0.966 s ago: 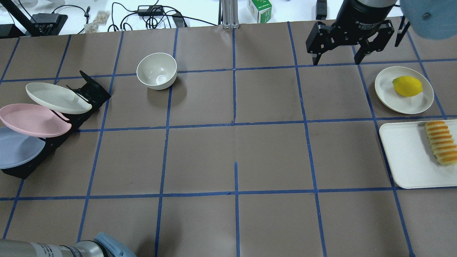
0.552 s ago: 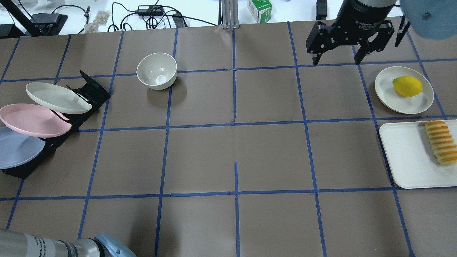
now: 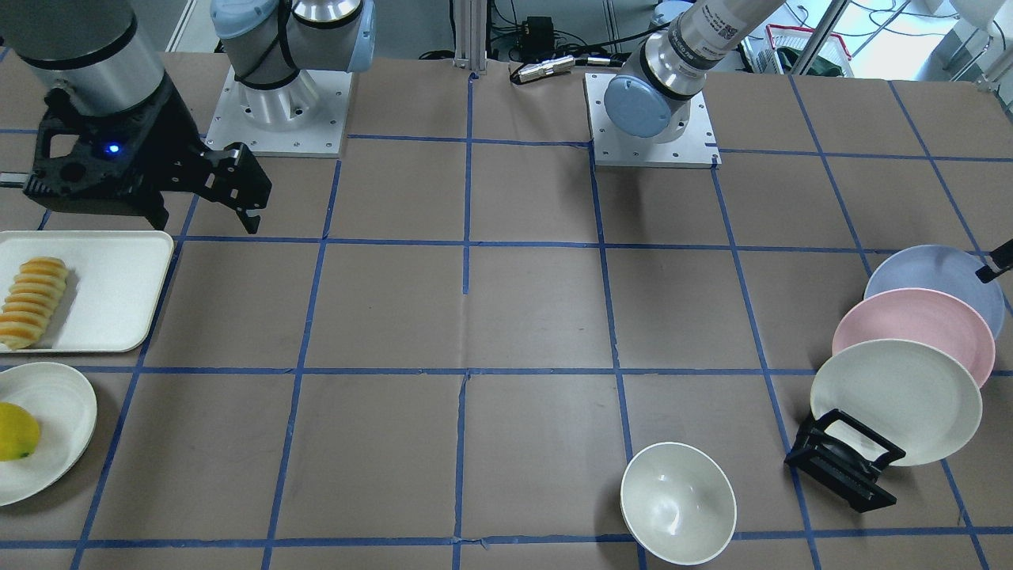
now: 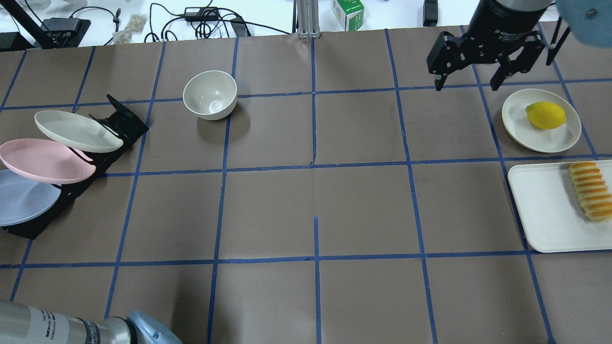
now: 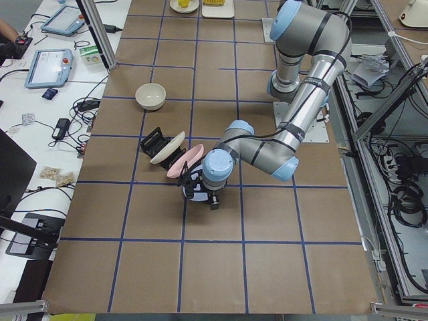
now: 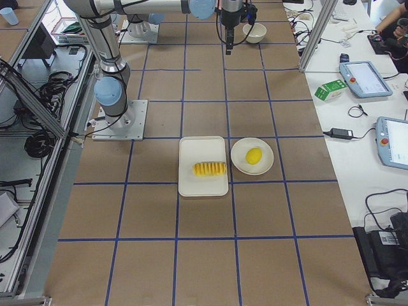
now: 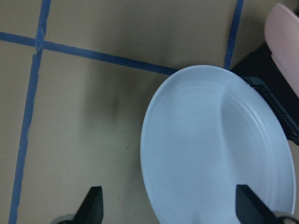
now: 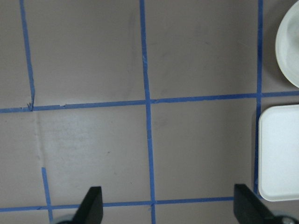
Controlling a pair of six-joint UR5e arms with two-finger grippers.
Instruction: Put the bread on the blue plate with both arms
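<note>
Orange-yellow bread (image 4: pixel 592 191), one loaf, lies on one white tray (image 4: pixel 540 210) on the right gripper's (image 4: pixel 466 88) side, one blue plate (image 4: pixel 21 198) leans among three in a black rack (image 4: pixel 122 124) below the left gripper (image 7: pixel 170 205), both pairs of jaws wide, arm lettering unreadable

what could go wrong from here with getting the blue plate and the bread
1. The blue plate leans in the rack right beside the pink plate; lifting it with the left gripper could knock the pink one or drag the rack.
2. The bread lies loose on the tray; a skewed pinch by the right gripper may push it sideways.
</note>
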